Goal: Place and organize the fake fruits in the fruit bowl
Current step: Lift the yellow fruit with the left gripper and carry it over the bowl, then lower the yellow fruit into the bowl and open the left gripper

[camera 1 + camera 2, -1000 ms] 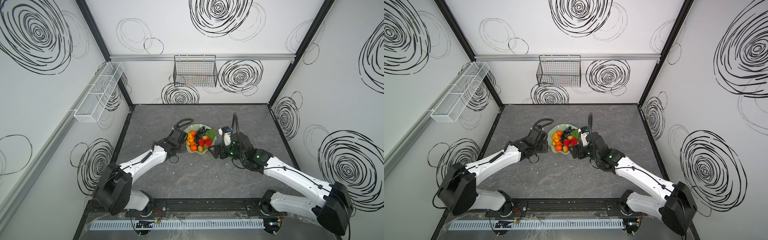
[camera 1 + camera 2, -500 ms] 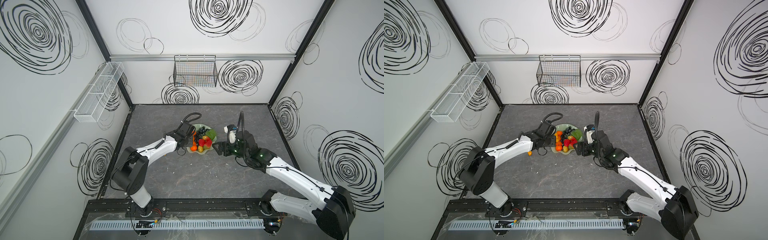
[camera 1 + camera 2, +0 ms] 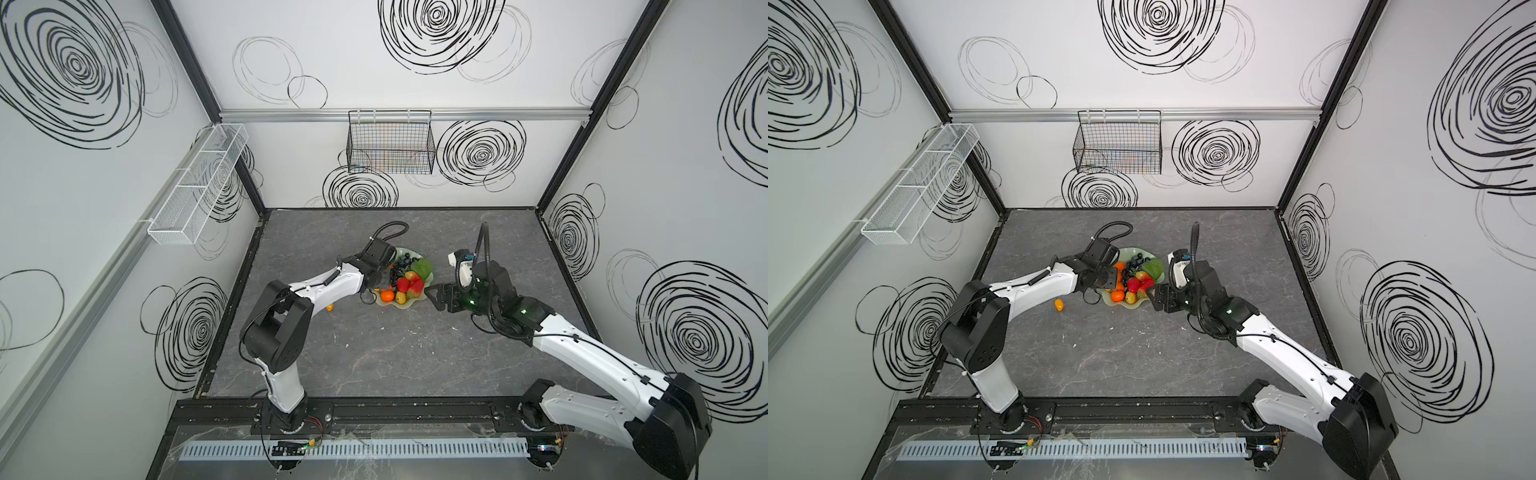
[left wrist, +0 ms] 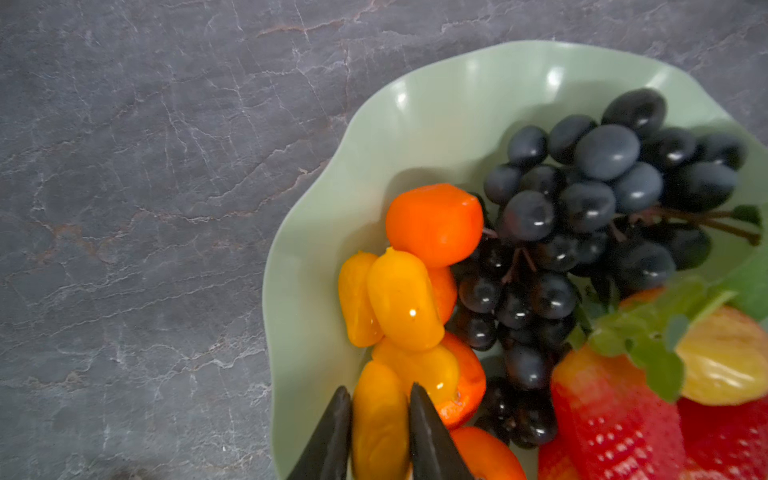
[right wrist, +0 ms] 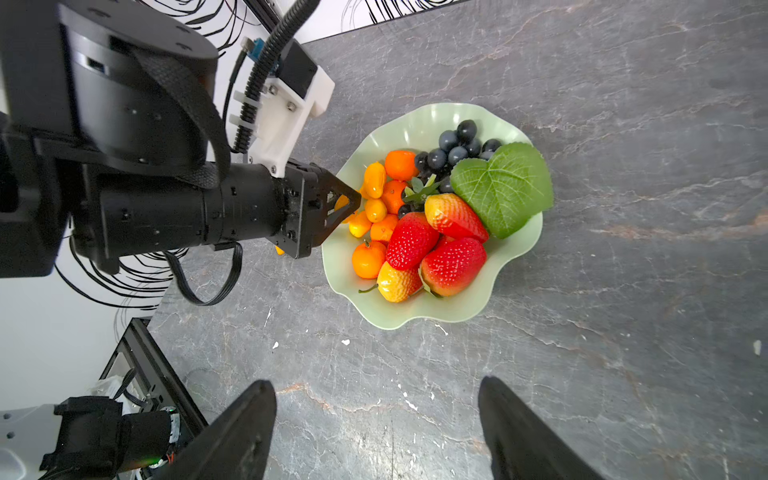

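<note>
Eyes left: a loose kumquat lies on your worktop, near the fruit bowl. Your left tool is clenched on a second kumquat just inside the bowl's left rim, beside the tangerines, grape bunch and strawberries lying there. Your right tool hangs released, jaws wide, just right of the bowl.

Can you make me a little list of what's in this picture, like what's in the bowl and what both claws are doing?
bowl: pale green, wavy rim, on the grey table
in the bowl: strawberries, black grapes with a green leaf, orange and yellow fruits
left claw: over the bowl, a small yellow fruit between its tips
right claw: open, empty, beside the bowl
left out: one orange fruit on the table, outside the bowl
</note>
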Robot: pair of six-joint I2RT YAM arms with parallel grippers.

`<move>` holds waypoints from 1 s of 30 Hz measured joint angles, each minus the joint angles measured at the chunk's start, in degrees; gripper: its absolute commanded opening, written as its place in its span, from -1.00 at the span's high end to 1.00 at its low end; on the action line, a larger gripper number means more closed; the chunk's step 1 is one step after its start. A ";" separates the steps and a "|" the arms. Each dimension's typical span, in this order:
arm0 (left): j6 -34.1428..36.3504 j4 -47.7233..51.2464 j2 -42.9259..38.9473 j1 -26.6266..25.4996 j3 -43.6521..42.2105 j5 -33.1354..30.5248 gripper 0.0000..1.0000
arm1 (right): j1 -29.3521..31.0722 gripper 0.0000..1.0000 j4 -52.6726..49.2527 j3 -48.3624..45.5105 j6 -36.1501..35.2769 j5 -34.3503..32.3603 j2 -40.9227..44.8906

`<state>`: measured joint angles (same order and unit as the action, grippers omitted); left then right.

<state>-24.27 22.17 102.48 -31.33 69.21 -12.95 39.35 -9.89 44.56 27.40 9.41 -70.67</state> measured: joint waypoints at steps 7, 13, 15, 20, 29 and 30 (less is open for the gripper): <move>0.52 0.48 0.15 0.00 0.94 -0.44 0.27 | -0.15 -0.62 0.07 -1.29 0.00 0.00 1.64; 0.50 1.05 -1.25 0.00 0.87 -0.83 0.21 | -0.17 -0.62 0.15 -2.43 -0.28 0.13 3.39; 0.48 1.03 -3.54 0.00 0.33 -1.16 0.20 | -0.15 -0.63 0.26 -2.69 -0.57 0.48 3.74; 0.48 0.50 -12.83 0.11 -3.69 -3.56 0.19 | 0.81 -0.63 1.09 -2.71 -1.31 1.07 3.52; -2.23 0.35 -27.02 2.08 -16.50 -7.76 0.16 | 8.79 -0.65 1.66 0.46 -2.67 -0.87 -4.11; -2.82 0.48 -28.52 2.16 -17.92 -8.17 0.15 | 9.90 -0.65 1.68 1.40 -2.84 -1.14 -5.51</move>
<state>-27.09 22.65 73.95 -29.17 51.29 -21.12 49.25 -8.21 45.95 24.56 8.27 -76.18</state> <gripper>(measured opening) 0.418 0.823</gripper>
